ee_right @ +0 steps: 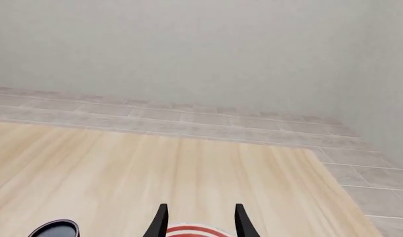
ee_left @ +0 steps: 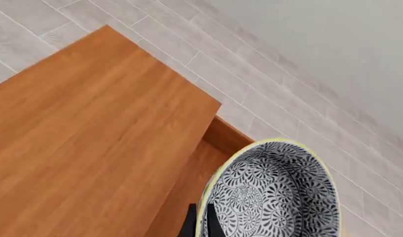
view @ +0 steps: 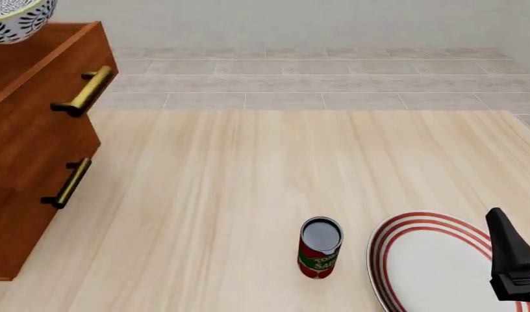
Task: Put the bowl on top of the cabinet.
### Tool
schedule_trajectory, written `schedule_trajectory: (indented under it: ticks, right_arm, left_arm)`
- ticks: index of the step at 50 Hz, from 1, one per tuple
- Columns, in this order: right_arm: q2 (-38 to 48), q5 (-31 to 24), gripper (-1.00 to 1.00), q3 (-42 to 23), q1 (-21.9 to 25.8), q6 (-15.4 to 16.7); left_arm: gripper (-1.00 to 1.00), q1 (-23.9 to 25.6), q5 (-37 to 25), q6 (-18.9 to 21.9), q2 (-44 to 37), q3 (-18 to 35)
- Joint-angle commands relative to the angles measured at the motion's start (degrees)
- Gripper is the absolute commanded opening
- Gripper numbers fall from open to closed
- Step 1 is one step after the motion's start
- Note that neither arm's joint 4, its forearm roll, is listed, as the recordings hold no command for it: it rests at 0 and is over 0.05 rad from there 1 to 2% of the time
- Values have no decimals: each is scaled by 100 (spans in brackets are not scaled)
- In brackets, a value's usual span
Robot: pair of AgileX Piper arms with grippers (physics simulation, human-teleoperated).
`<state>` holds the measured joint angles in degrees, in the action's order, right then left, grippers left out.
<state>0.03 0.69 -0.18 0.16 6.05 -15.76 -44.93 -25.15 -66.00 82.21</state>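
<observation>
right gripper (ee_right: 200, 222) with fingers (ee_right: 159, 222) apart, red plate rim (ee_right: 191, 230) between them, can top (ee_right: 54, 230) beside, table (ee_right: 175, 173), tiled floor (ee_right: 188, 121), grey wall (ee_right: 201, 49)

The left claw (ee_left: 200, 222) is pinching the rim of the bowl (ee_left: 274, 192) between its dark fingers, one inside the wall and one outside, holding it aloft. The right claw (ee_right: 199, 222) is hanging low with its two fingers spread apart and nothing between them, pointing forward.
</observation>
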Motion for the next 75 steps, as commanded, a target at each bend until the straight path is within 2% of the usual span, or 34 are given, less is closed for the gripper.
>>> schedule_trajectory:
  ticks: [1,8,25,39,56,57,75]
  right_arm:
    - [1,-9,100,5,5,12]
    - [1,-24,100,4,13,34]
    - [8,-62,100,4,27,70]
    - [8,-60,100,9,27,71]
    - [3,-47,100,11,24,76]
    - [3,-48,100,10,24,76]
    - [3,-47,100,8,23,90]
  left_arm:
    - [-100,-252,24,-114,-133,162]
    - [-100,-400,15,-176,-258,336]
    - [-100,-667,128,-294,-462,351]
    - [-100,-1203,265,-346,-800,497]
    - [-100,-1233,268,-356,-839,510]
    - [-100,-1572,498,-318,-1084,429]
    - [-100,-1965,844,-208,-1513,321]
